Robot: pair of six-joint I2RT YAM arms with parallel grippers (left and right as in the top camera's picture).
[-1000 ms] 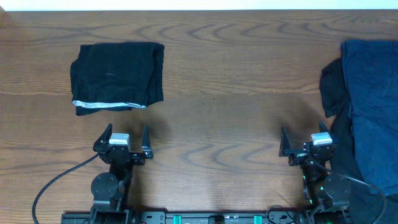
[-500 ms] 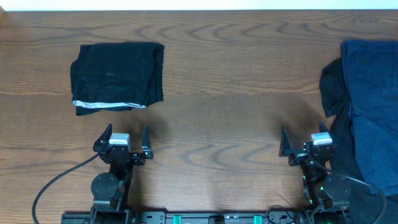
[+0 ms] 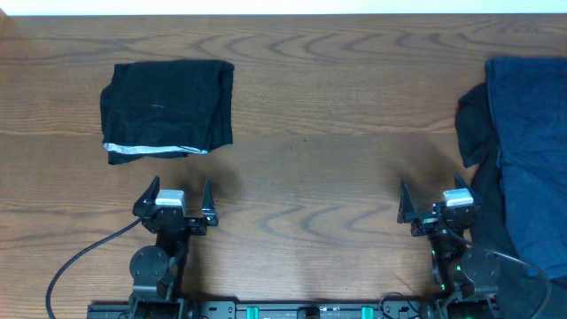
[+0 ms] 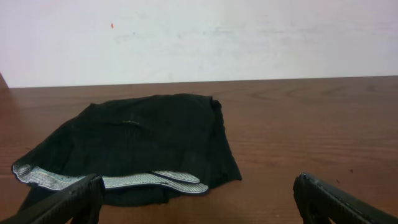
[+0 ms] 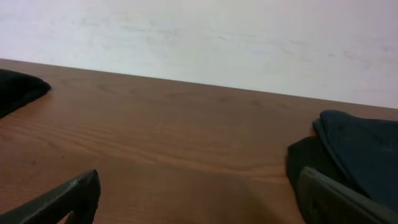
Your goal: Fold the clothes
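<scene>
Overhead, left to right: black garment (image 3: pixel 166 108), folded, at far left; left gripper (image 3: pixel 180 188) near it, jaws apart, empty; right gripper (image 3: pixel 431 190) likewise spread, beside the blue-and-black pile (image 3: pixel 523 151) at the right edge. Probably between garments; next, reaching into that pile. Brown wood-grain tabletop (image 3: pixel 310 133), plain pale wall (image 4: pixel 217 37).

The left gripper (image 3: pixel 180 190) and the right gripper (image 3: pixel 431 193) are matte black, each with 2 tapering, pointed fingers and a pale grey rectangular block (image 3: pixel 168 198) just behind them. Lower down are round black joint housings (image 3: pixel 149 263). A thin black cable (image 3: pixel 89 249) loops off the left arm, and small green lights (image 3: pixel 450 264) glow on the right arm and along the black base rail (image 3: pixel 292 310).
</scene>
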